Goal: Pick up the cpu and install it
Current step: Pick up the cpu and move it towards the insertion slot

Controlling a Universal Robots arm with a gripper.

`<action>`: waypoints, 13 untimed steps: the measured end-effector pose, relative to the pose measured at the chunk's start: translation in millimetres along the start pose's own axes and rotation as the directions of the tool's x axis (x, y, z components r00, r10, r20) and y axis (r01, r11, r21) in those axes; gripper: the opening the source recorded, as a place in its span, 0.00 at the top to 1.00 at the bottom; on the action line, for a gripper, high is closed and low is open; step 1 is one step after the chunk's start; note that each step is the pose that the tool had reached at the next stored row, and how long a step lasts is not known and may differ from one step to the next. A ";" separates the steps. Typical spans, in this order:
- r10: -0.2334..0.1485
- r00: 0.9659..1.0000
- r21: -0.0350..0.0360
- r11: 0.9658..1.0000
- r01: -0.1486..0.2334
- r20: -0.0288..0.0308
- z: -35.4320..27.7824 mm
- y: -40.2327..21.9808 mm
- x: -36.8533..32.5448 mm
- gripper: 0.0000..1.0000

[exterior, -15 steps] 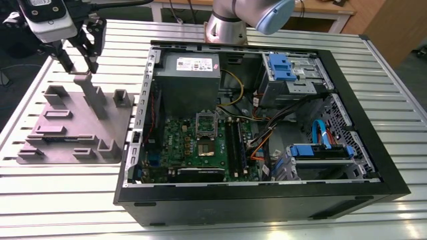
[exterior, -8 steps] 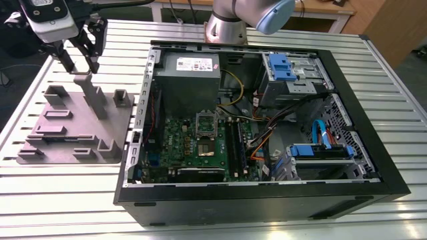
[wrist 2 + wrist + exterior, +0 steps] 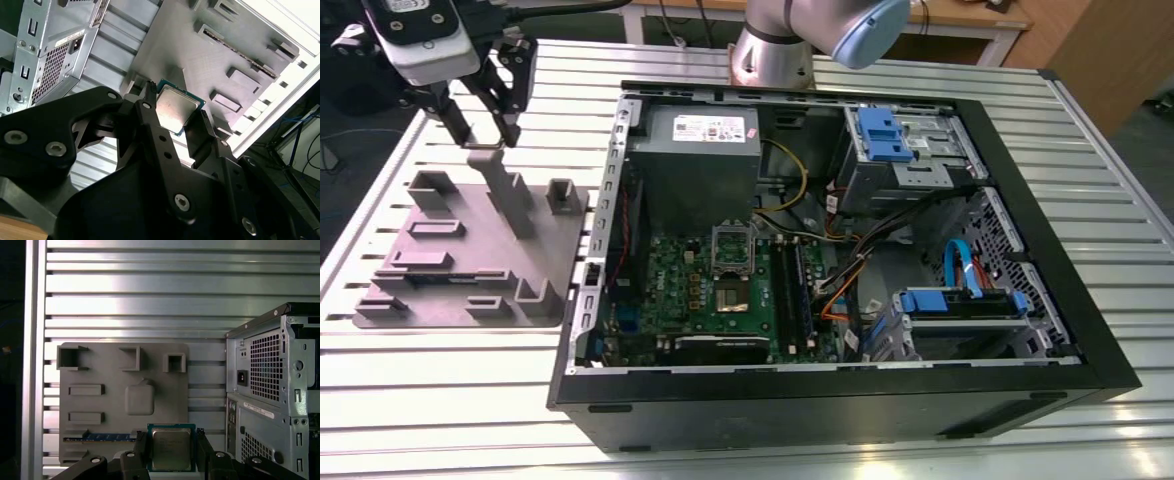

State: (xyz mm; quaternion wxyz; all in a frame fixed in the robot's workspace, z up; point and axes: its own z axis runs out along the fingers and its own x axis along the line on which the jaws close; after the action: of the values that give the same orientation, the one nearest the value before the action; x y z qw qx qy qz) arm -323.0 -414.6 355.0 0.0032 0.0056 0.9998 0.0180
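Observation:
The cpu [image 3: 171, 449], a small square chip with a silver-grey metal top and a green rim, is clamped between the black fingers [image 3: 141, 441] of my gripper [image 3: 171, 440], which is shut on its two opposite edges. The second wrist view shows the cpu [image 3: 172, 112] lifted clear above the grey tray [image 3: 200, 55], with the gripper [image 3: 175, 106] around it. In the exterior view the gripper [image 3: 480, 120] hangs over the far end of the tray [image 3: 454, 260], to the left of the open computer case. The motherboard's socket [image 3: 727, 290] lies inside the case.
The grey tray [image 3: 115, 370] has upright posts and a bare square recess [image 3: 140, 399]; a memory stick [image 3: 100, 438] lies along one edge. The open black case [image 3: 854, 400] holds a power-supply box [image 3: 700, 135], cables and blue drive brackets [image 3: 887, 135]. The table is ribbed metal [image 3: 440, 400].

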 end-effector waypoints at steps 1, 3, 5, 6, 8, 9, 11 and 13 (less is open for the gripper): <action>0.000 1.000 0.000 1.000 0.000 0.000 0.0 0.0 -0.2 0.53; 0.000 1.000 0.000 1.000 0.000 0.000 0.0 0.0 -0.5 0.53; 0.000 1.000 0.000 1.000 0.000 0.000 0.0 0.0 -0.8 0.53; 0.000 1.000 0.000 1.000 0.000 0.000 0.0 0.0 -0.9 0.53; 0.000 1.000 0.000 1.000 0.000 0.000 0.0 0.0 -1.2 0.53; 0.000 1.000 0.000 1.000 0.000 0.000 0.0 0.0 -1.3 0.53; 0.000 1.000 0.000 1.000 0.000 0.000 0.0 0.0 -1.8 0.53; 0.000 1.000 0.000 1.000 0.000 0.000 0.0 0.0 -2.3 0.53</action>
State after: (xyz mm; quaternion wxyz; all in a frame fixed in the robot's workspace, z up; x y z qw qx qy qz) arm -320.7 -414.6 355.0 0.0032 0.0057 0.9998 0.0180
